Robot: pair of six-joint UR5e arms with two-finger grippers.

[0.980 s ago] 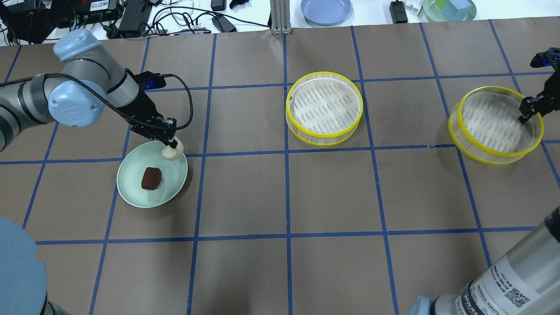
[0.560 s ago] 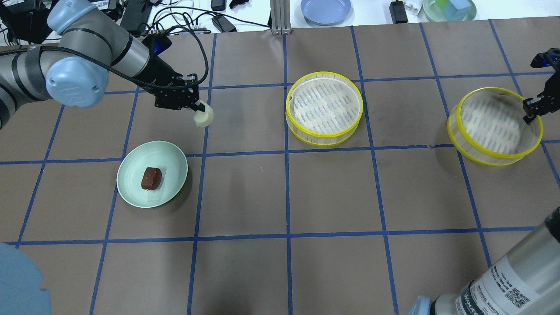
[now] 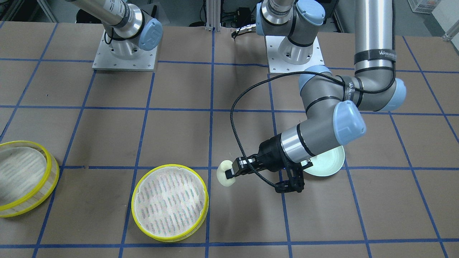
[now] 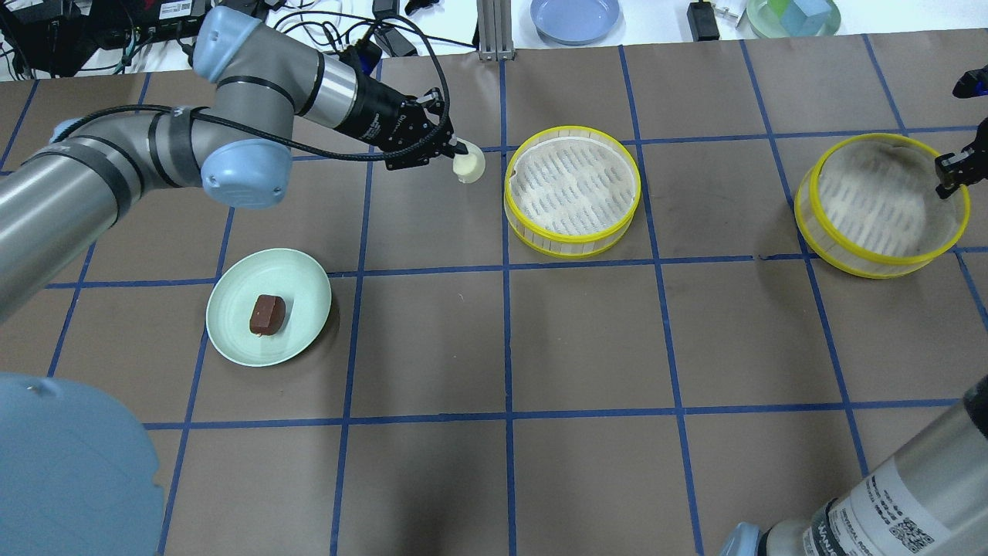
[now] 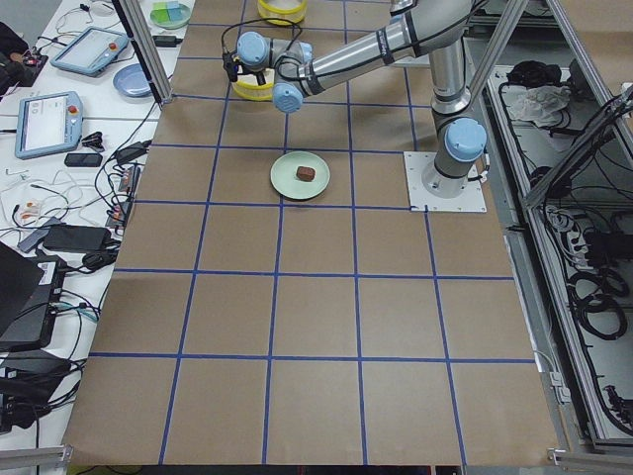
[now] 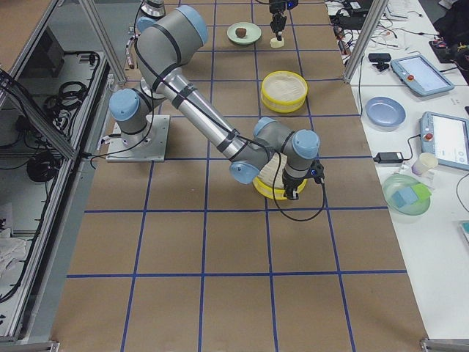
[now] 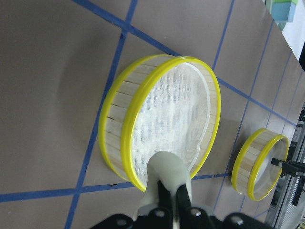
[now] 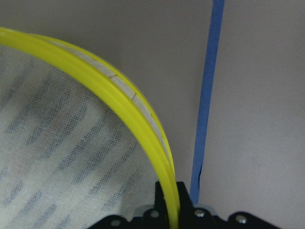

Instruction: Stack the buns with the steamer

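Cream-coloured and rounded, one bun (image 4: 469,164) is pinched between the closed fingers of the left gripper (image 4: 460,150). It is held above the desk (image 4: 587,340), just beside the middle steamer tray (image 4: 570,249) and not over it. In the wrist view the fingers (image 7: 182,200) hide the bun's lower part. The brown bun (image 4: 267,315) lies on the pale-green plate (image 4: 302,287), which the left arm mostly covers in the front-facing view. The right gripper (image 4: 948,171), partly cut off at the frame edge, is clamped on the yellow rim of the far tray (image 4: 845,261). Blur makes it hard to tell whether that tray touches the desk.
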